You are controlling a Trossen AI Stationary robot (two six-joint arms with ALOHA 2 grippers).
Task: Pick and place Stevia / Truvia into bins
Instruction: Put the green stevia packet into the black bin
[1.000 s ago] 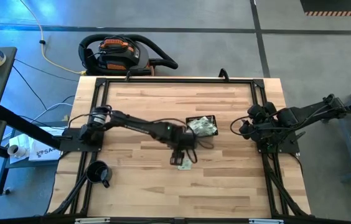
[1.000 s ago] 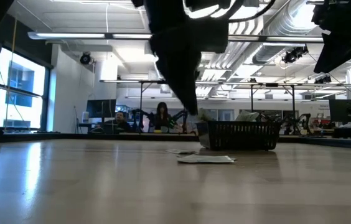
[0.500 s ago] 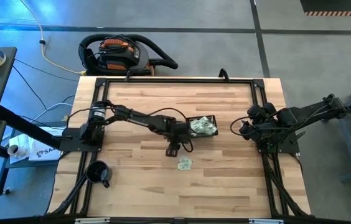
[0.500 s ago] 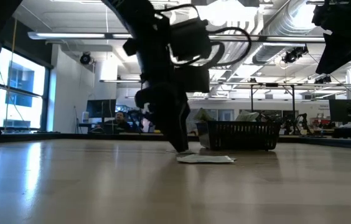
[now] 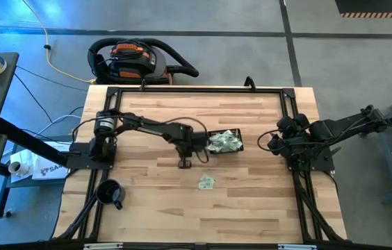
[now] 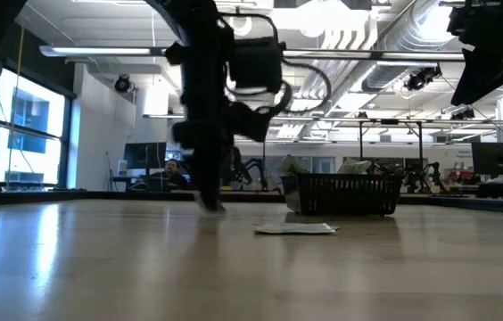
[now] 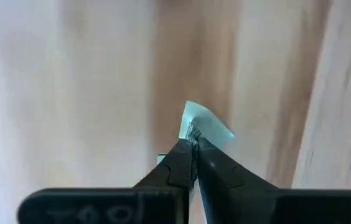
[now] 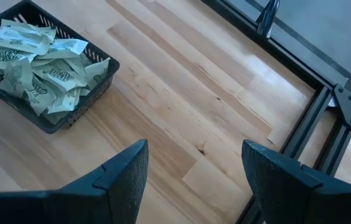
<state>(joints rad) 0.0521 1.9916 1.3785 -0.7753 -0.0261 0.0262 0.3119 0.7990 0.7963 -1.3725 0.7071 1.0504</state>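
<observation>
Left wrist view shows what others don't: left hand (image 7: 193,144) w/ fingers pressed together, pinching a pale sachet (image 7: 205,126) by its edge, sachet sticking out past the tips over bare wood. High view only gives the left hand (image 5: 184,162) as a dark blob near mid-desk, just beside the black basket (image 5: 213,132) on its left-edge side; held sachet too small to see there. Low view: left hand (image 6: 209,198) hangs above the desk (image 6: 100,259), clear of the surface.

Right wrist view looks into the basket (image 8: 98,87): heap of green-white sachets (image 8: 32,68) inside. Right hand (image 8: 191,168) spread wide, nothing between the fingers; right arm parked by the desk's right edge.

Loose sachets (image 5: 206,182) lie flat on the desk, nearer the front edge than the basket.

Vs 1 s ago: left hand was up over those loose sachets, fingers apart; now it's lower, pulled back toward the desk's left side and closed on one sachet. Right arm unchanged.
</observation>
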